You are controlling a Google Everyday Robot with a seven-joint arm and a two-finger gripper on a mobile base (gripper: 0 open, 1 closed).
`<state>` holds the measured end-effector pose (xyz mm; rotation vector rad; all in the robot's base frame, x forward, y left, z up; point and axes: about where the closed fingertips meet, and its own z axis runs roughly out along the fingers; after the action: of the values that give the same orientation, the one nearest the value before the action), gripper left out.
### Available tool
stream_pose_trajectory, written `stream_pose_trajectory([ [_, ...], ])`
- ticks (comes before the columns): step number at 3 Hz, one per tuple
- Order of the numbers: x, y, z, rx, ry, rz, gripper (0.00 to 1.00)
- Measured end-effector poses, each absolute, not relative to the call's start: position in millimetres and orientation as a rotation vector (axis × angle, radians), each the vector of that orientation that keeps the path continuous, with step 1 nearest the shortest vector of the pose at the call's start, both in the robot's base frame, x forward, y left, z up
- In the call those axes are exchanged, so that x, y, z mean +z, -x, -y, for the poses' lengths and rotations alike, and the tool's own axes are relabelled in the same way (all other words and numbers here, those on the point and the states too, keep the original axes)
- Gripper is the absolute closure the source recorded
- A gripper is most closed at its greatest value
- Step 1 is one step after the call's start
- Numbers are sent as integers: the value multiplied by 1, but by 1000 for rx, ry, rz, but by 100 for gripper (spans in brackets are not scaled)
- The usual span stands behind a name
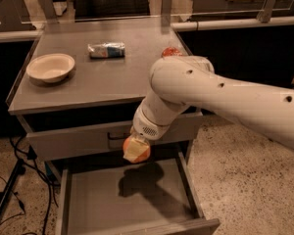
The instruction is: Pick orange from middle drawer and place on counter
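Observation:
My gripper [135,150] hangs below the white arm, over the back of the open middle drawer [127,199], in front of the closed drawer face above it. Its pale fingers [134,151] are shut on the orange [143,153], of which only an orange edge shows around them. The fruit is held well above the drawer floor, where its shadow falls. The counter [98,77] lies just above and behind the gripper. My arm covers the counter's right front corner.
On the counter stand a white bowl [50,67] at the left, a crumpled blue-and-white packet [106,49] in the middle, and a red-orange can [170,52] partly behind my arm. Cables and a stand leg [7,195] lie on the floor at left.

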<state>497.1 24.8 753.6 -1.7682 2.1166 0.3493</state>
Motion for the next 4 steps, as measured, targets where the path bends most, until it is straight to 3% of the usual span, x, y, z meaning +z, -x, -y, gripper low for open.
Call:
stream_pose_trajectory([
  [1, 830, -527, -25, 225, 1695, -2030, 100],
  [4, 871, -564, -25, 150, 1693, -2007, 100],
])
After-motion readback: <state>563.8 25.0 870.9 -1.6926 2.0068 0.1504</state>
